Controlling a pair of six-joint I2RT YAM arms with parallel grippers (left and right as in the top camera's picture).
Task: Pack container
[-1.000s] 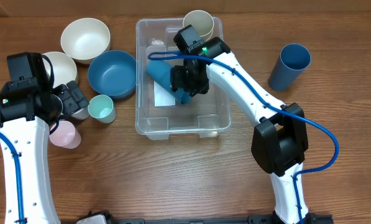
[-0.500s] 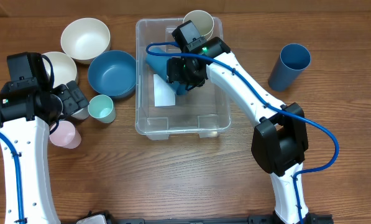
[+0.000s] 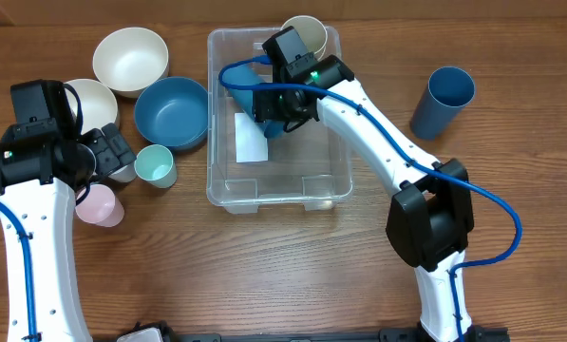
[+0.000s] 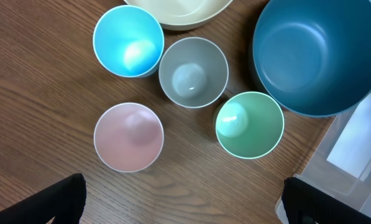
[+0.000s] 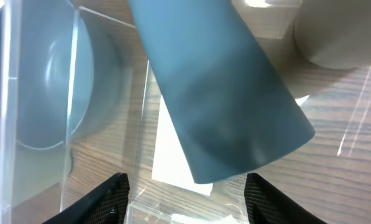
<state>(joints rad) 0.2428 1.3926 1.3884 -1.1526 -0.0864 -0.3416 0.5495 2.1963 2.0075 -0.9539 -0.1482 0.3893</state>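
Container: one container [image 3: 326,190], clear, mid-table toward the far edge, with a white label [image 3: 252,142] on its base.
Tall blue cups: two. The lying cup [image 3: 242,90] is on its side in the container's far left part. The standing cup [image 3: 449,100] is upright near the right edge, well apart from the container.
Cream cup: one cream cup [image 3: 305,36], upright in the container's far right corner.
Small cups: four, bunched near the left edge: pale blue cup [image 4: 128,40], grey cup [image 4: 192,71], pink cup [image 4: 128,137], mint cup [image 4: 249,124].
Bowls: three, toward the far left corner. The blue bowl [image 3: 172,112] is just beside the container; the far cream bowl [image 3: 129,59] and the left cream bowl [image 3: 93,100] sit beyond it.
Right arm: it reaches from the near edge over the container's right wall and bends down inside. The right hand [image 5: 186,186] is spread, and the lying cup's end is just past its fingertips.
Left arm: it runs along the left edge. The left hand [image 4: 182,202] hangs over the small cups, spread wide and holding nothing.
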